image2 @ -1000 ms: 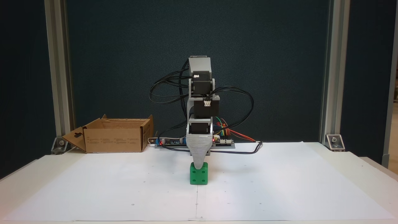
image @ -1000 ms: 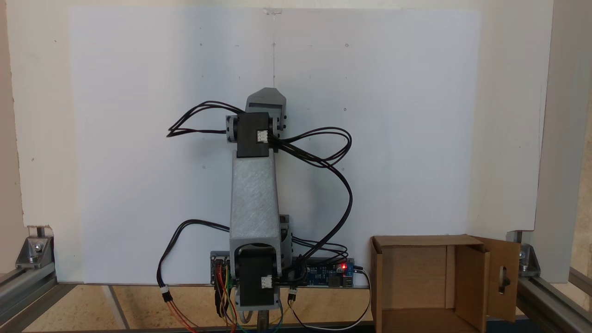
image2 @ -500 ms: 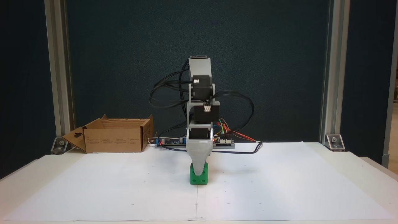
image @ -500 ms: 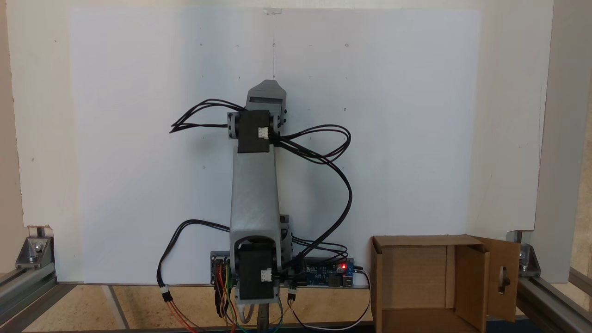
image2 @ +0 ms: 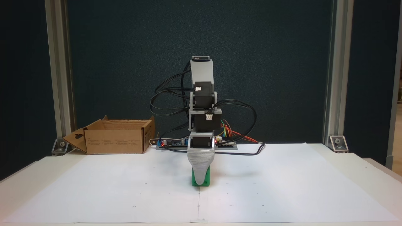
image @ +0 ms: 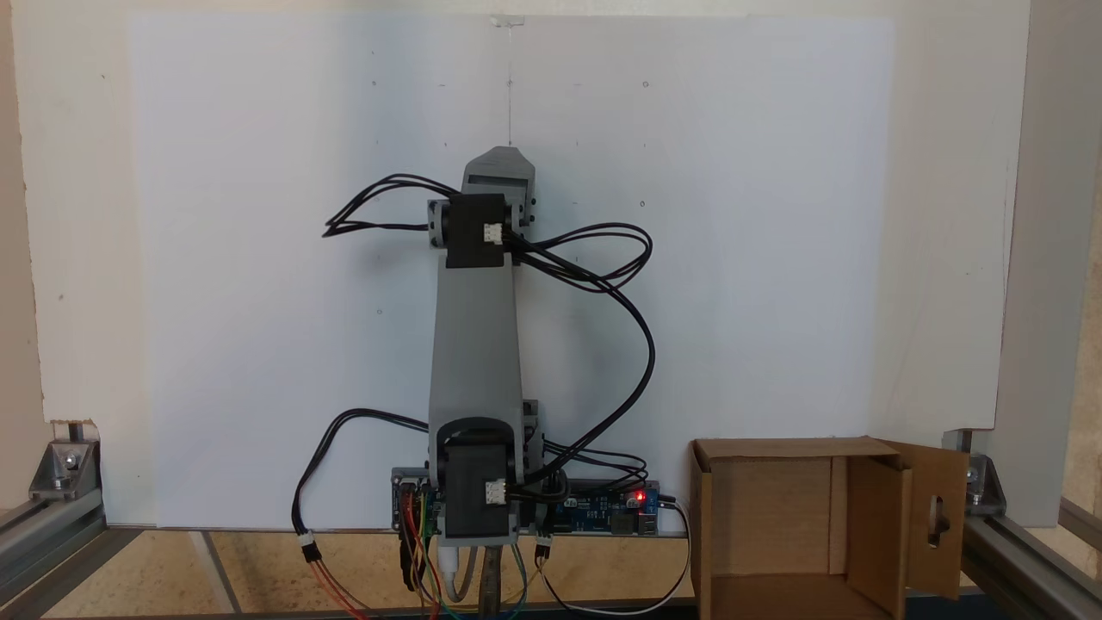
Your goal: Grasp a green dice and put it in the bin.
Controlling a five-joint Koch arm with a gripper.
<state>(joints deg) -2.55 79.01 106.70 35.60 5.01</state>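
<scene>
White paper-covered table (image2: 282, 188), green dice (image2: 204, 181) mid-sheet, cardboard bin (image2: 117, 140) at far edge.

Even, bright light — soft, faint shadows

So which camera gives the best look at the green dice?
The fixed view from the front of the table: the dice sits on the white paper, its upper part covered by the gripper. In the fixed view from above, the arm reaches over that spot and no green can be made out.
</scene>
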